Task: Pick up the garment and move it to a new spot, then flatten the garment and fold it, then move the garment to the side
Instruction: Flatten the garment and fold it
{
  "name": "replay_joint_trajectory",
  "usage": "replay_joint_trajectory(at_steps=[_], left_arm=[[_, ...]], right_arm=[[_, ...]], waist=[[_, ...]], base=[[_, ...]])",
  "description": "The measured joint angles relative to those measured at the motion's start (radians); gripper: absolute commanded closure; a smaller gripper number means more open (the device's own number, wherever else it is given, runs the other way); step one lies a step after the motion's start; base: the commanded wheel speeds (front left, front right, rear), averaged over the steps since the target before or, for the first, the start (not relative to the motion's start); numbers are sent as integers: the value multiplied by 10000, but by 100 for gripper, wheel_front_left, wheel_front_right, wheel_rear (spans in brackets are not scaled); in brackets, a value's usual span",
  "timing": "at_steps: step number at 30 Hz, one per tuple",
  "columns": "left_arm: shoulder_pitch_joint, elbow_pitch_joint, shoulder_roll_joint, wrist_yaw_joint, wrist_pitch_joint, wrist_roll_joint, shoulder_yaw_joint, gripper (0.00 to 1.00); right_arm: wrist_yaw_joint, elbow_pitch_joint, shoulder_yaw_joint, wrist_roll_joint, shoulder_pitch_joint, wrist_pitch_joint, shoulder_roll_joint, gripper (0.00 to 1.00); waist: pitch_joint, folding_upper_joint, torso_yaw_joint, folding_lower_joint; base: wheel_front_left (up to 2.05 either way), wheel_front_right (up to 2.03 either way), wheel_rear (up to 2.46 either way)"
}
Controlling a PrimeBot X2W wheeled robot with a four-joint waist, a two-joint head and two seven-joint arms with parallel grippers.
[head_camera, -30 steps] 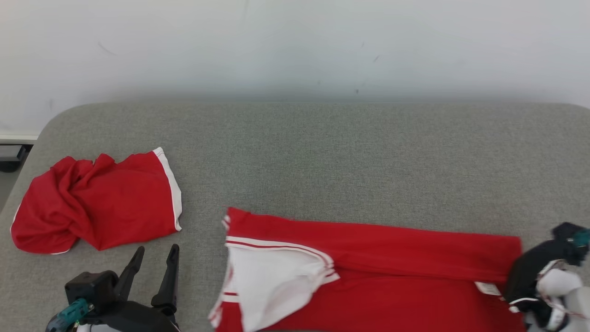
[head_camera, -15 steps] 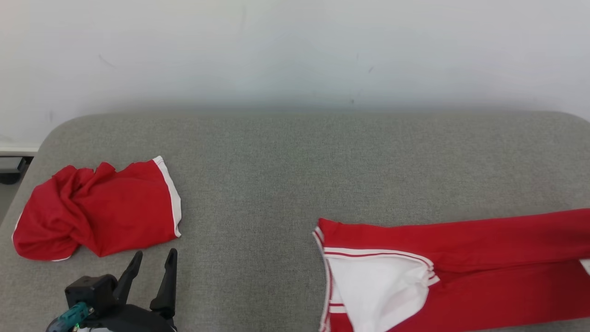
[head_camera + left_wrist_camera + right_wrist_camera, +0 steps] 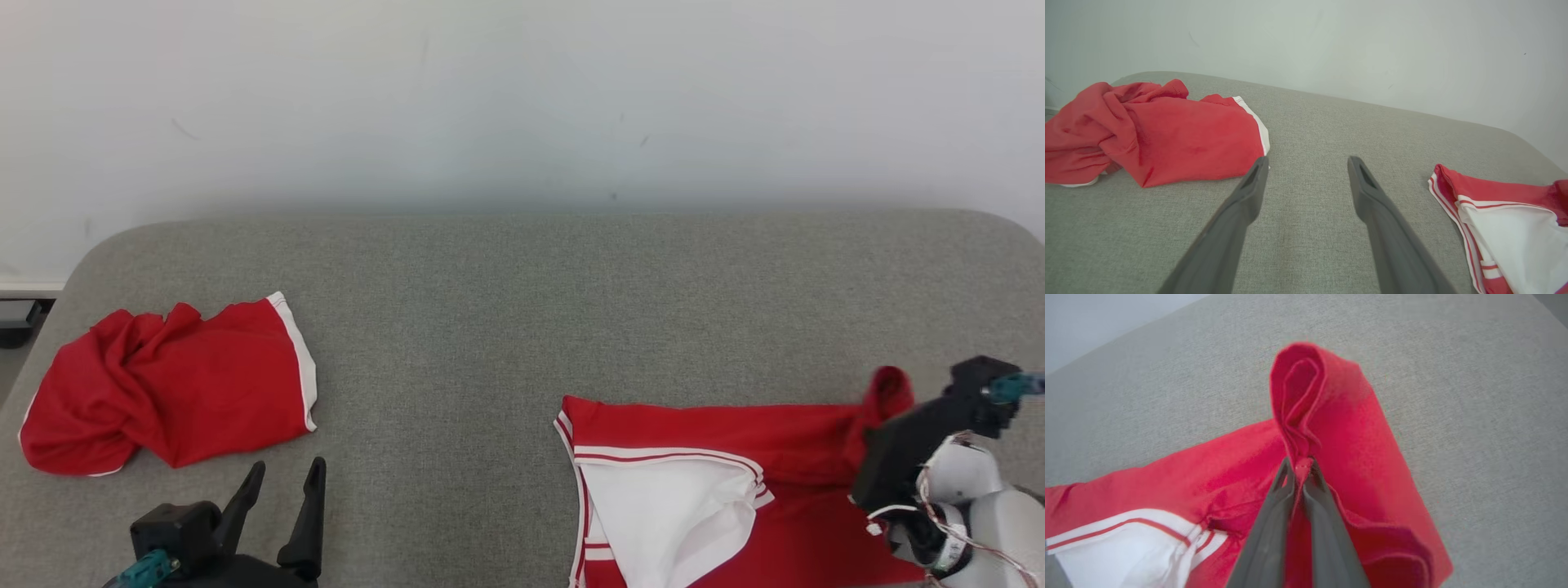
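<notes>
Grey tabletop [image 3: 522,310] carries the red-and-white garment [image 3: 718,425] lower right; our right hand [image 3: 1299,463] pinches its raised fold, our left hand [image 3: 287,465] hangs spread lower left.

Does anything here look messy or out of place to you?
Yes. The crumpled red garment lies bunched at the left of the grey surface. The striped red garment has one corner pinched up by the right tool, so it sits uneven.
</notes>
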State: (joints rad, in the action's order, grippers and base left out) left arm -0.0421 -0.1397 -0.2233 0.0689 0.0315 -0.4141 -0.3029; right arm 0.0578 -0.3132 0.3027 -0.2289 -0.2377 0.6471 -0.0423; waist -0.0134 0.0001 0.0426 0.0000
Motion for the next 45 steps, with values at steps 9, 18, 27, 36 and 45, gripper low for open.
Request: replay_joint_trajectory(at_steps=[9, 18, 27, 36, 45], left_arm=[[-8, 15, 10, -67, 0, 0, -50, 0], [-12, 17, 12, -67, 0, 0, -58, 0], [-73, 4, 42, -75, -6, 0, -127, 0], [-153, -27, 90, -79, -17, 0, -236, 0], [-262, -65, 90, -79, -15, 0, -234, 0]], right_arm=[[-723, 888, -1289, -410, -205, 729, -33, 100], [-878, 1062, -2913, -888, -321, 1289, -33, 100], [247, 945, -5425, -2665, -457, 1342, -81, 100], [614, 708, -6232, -3622, -1109, 905, -140, 100], [667, 176, -6683, -4165, -1212, 550, -142, 100]], waist=[[-58, 0, -38, 0], [-10, 0, 17, 0], [64, 0, 202, 0], [120, -1, 400, 0], [203, 0, 519, 0]], base=[[0, 0, 0], [0, 0, 0], [0, 0, 0], [0, 0, 0], [0, 0, 0]])
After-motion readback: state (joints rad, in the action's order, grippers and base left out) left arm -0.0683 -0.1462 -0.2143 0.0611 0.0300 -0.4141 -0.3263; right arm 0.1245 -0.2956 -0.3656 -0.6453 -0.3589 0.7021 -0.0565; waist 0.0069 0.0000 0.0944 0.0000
